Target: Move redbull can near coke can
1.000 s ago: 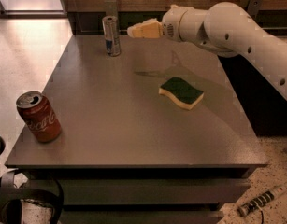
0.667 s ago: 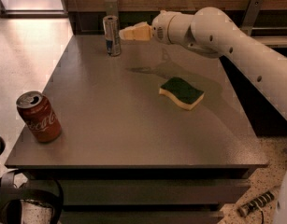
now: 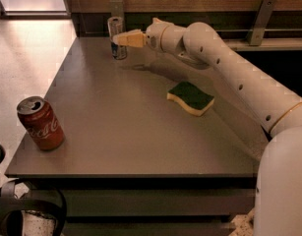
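Camera view: hand (image 3: 122,38) level at redbull can (image 3: 115,24), likely for side grasp, grip cannot tell; coke can (image 3: 41,124) well apart across counter (image 3: 140,132).

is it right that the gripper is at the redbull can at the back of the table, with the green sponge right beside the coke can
Not quite. The camera view shows the green sponge lying far from the coke can, on the right side of the table. The gripper is indeed at the redbull can at the back.
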`<state>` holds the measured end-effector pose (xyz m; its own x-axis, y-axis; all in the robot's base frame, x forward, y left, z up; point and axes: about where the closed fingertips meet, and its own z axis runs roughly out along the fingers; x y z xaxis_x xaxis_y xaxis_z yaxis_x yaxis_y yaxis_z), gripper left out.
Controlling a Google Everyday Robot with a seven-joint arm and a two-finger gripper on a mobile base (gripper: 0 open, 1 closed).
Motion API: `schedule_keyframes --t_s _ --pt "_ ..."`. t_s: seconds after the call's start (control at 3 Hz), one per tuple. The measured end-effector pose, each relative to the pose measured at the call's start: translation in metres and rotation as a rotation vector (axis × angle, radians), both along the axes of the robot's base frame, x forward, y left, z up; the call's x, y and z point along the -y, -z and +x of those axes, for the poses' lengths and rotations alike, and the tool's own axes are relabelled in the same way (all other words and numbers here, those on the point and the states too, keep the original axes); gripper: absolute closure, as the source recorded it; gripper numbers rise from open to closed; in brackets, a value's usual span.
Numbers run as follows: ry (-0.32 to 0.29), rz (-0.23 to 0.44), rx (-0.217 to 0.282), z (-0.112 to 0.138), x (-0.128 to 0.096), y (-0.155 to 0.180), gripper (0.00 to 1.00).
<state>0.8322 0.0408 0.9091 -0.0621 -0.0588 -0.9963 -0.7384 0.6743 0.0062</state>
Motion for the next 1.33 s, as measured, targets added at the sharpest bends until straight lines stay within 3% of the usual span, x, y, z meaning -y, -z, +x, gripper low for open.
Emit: schedule_keyframes --t_s 0.67,1.0,1.33 --pt "-0.054 0.041 0.017 0.015 -0.032 0.012 0.00" --pt "-0.079 0.049 0.030 0.020 -0.042 0.010 0.14" --pt "-0.087 0.052 0.033 0.021 -0.046 0.010 0.37"
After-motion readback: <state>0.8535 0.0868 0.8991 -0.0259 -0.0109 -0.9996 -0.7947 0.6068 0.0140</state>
